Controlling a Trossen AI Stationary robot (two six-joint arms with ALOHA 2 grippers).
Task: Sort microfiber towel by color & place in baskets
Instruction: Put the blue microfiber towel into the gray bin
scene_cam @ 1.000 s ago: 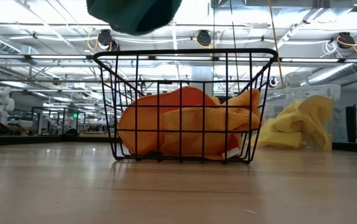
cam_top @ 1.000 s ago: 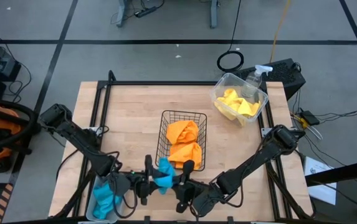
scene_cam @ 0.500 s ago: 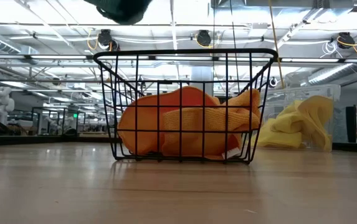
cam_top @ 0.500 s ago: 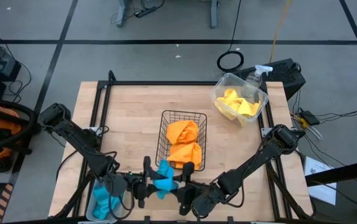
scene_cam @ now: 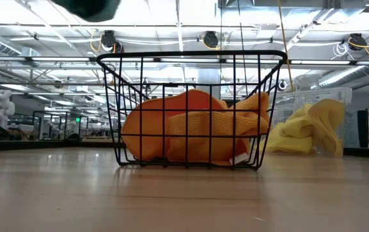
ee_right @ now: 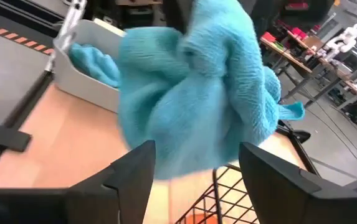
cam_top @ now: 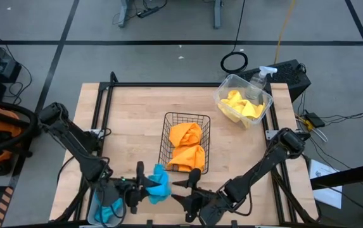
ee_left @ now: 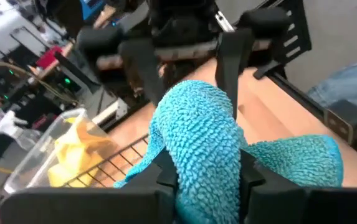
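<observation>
Left claw [cam_top: 144, 188] is clamped on a teal towel [cam_top: 158, 187], held above the table's [cam_top: 130, 114] near edge beside the grey tray [ee_right: 88, 79]. Right claw [cam_top: 182, 190] stands just beside it, fingers [ee_right: 134, 174] spread, gripping nothing. Orange towels [cam_top: 186, 144] fill the wire basket [cam_top: 168, 136]; yellow towels [cam_top: 241, 105] fill the clear tub [cam_top: 225, 83].

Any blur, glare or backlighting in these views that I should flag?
Low view: bright ceiling lights backlight the wire basket, and the teal towel at the top edge reads as a dark blur. Right wrist view: the towel is smeared. Left wrist view: the right gripper behind the towel is blurred. High view: even light, no glare.
</observation>
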